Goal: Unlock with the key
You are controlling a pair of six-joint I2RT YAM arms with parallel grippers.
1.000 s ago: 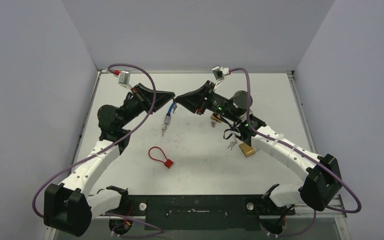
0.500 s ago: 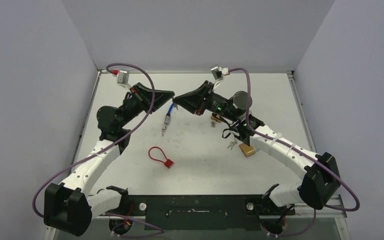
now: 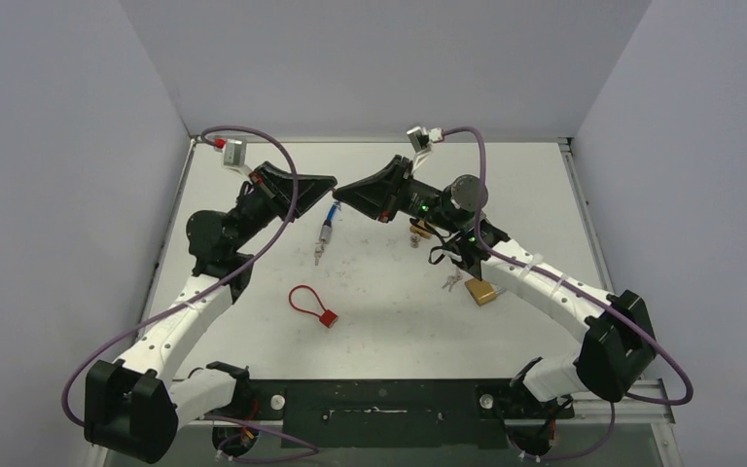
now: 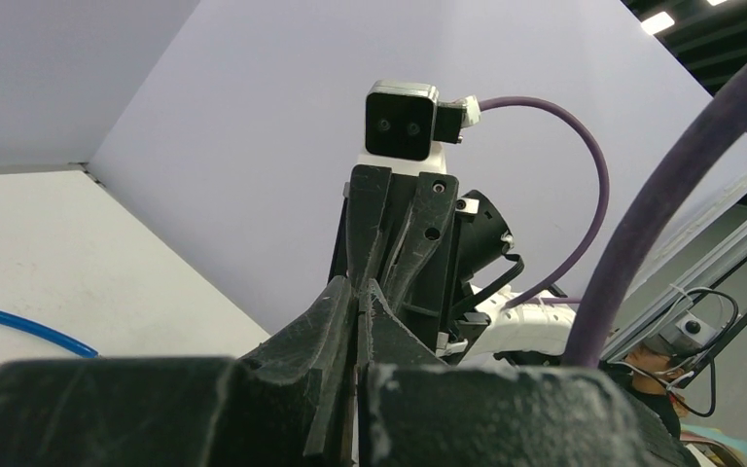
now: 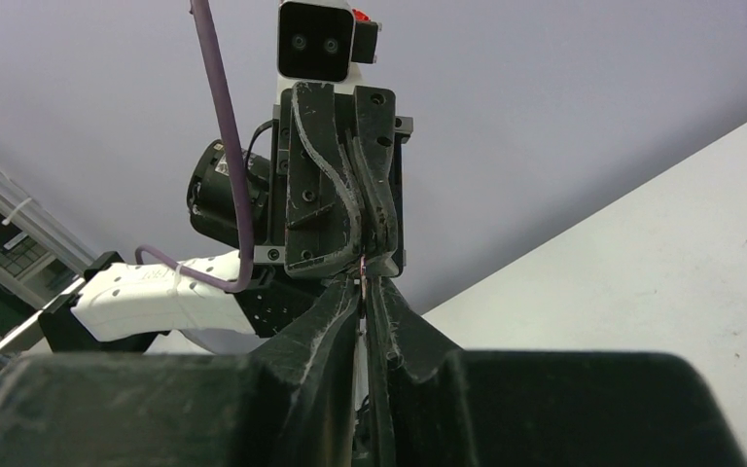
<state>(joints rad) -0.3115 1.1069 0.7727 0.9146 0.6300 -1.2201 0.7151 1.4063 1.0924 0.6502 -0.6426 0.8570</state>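
Observation:
Both arms are raised over the far middle of the table, their fingertips meeting tip to tip. My left gripper (image 3: 335, 181) (image 4: 358, 284) is shut. A thin reddish sliver (image 5: 363, 265), which looks like the key seen edge-on, sticks out of its tips. My right gripper (image 3: 339, 189) (image 5: 363, 282) is closing its jaws on that sliver. Below the grippers a blue cable lock (image 3: 327, 225) with a silver barrel lies on the table. Its blue cable (image 4: 19, 329) shows in the left wrist view.
A red cable lock (image 3: 311, 304) lies near the table's middle. One brass padlock (image 3: 483, 291) with a small bunch of keys (image 3: 450, 283) sits under the right forearm, and a second brass padlock (image 3: 418, 232) is behind it. Grey walls enclose the white table (image 3: 389, 321).
The right gripper's jaws have closed in on the sliver. Both arms have drifted slightly left and back. The left gripper has stayed shut.

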